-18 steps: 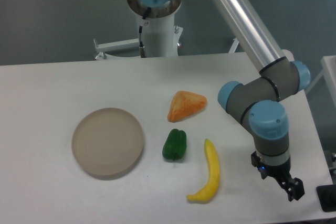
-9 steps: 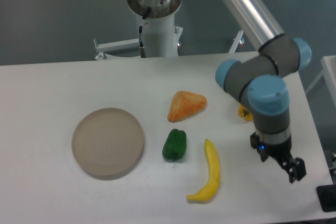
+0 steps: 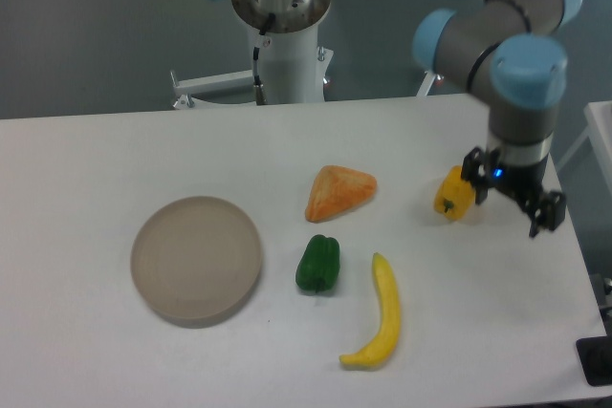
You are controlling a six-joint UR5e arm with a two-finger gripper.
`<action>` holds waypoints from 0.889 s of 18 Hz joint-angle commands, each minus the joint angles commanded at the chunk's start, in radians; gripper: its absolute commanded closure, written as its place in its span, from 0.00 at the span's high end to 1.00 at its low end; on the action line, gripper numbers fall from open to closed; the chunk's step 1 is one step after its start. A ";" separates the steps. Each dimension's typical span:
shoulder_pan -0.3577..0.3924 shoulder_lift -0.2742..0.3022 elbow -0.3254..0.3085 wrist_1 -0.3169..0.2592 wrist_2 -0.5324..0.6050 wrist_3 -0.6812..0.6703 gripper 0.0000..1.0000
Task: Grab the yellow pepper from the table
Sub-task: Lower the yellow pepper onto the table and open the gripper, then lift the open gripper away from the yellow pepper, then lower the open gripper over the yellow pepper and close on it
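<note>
The yellow pepper (image 3: 452, 195) sits on the white table (image 3: 96, 160) near its right side, small, lobed and yellow-orange. My gripper (image 3: 511, 200) hangs just to the right of it, above the table, with its jaws apart and nothing between them. Its left finger (image 3: 472, 171) shows right beside the pepper's right edge in the picture; I cannot tell whether it touches. The arm's wrist rises above the gripper toward the top right.
An orange wedge-shaped item (image 3: 338, 191) lies in the middle of the table. A dark green pepper (image 3: 317, 264) and a long yellow banana (image 3: 379, 316) lie in front of it. A round beige plate (image 3: 197, 257) sits at the left. The table's right edge is close to the gripper.
The arm has swung up and back from the front right corner toward the far right. The yellow pepper, hidden behind the arm before, now shows fully, with the gripper just to the right of it in the picture.
</note>
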State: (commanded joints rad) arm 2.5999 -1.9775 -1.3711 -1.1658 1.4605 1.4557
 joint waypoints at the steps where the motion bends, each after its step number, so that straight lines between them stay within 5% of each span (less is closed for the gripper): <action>1: 0.009 0.008 -0.025 0.002 0.001 -0.002 1.00; 16: 0.052 0.017 -0.186 0.052 -0.078 -0.140 1.00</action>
State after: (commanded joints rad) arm 2.6522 -1.9604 -1.5569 -1.1137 1.3821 1.3161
